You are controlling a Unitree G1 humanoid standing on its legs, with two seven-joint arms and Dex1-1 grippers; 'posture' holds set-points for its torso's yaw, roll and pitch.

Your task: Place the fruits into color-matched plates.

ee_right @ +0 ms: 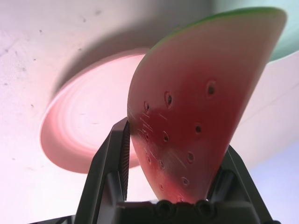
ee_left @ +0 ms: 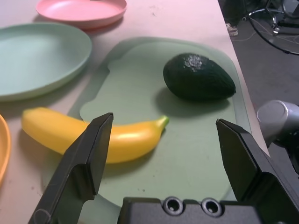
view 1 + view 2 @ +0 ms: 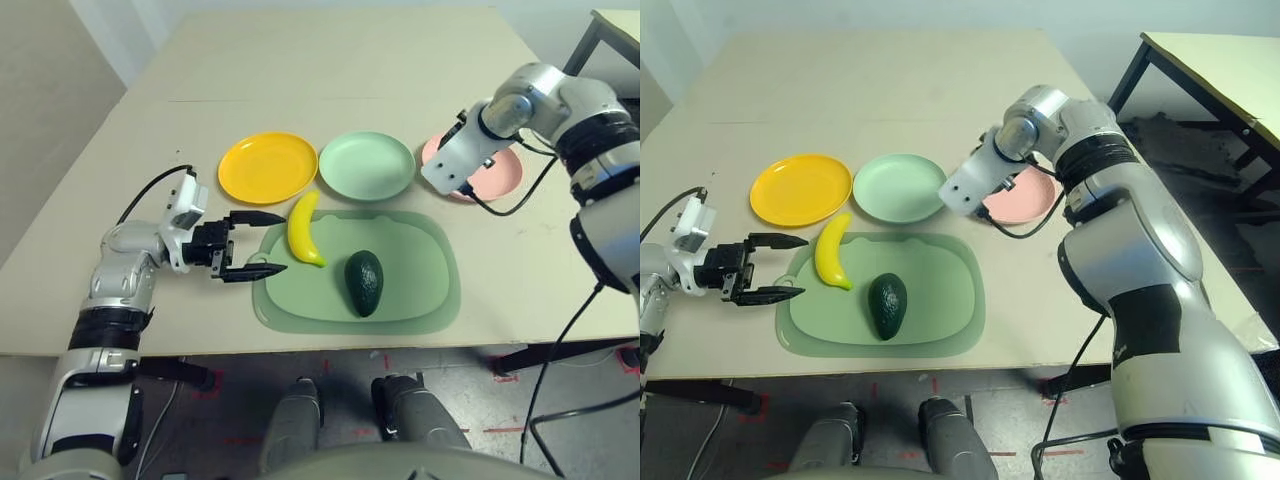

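Note:
The yellow banana [image 3: 303,230] lies on the left part of the green mat [image 3: 420,270], and the dark green avocado [image 3: 364,282] rests near the mat's middle. My left gripper [image 3: 284,242] stands open just left of the banana, low over the mat's left edge, holding nothing. Behind the mat sit the yellow plate [image 3: 267,166], the mint green plate [image 3: 366,165] and the pink plate [image 3: 495,175], all bare. My right gripper [image 1: 170,158] is shut on the red watermelon wedge [image 1: 196,93], held over the pink plate [image 1: 84,126].
The beige table [image 3: 330,60] stretches far behind the plates. A second table [image 3: 1220,70] stands off to the right. A black cable [image 3: 150,190] loops off my left wrist.

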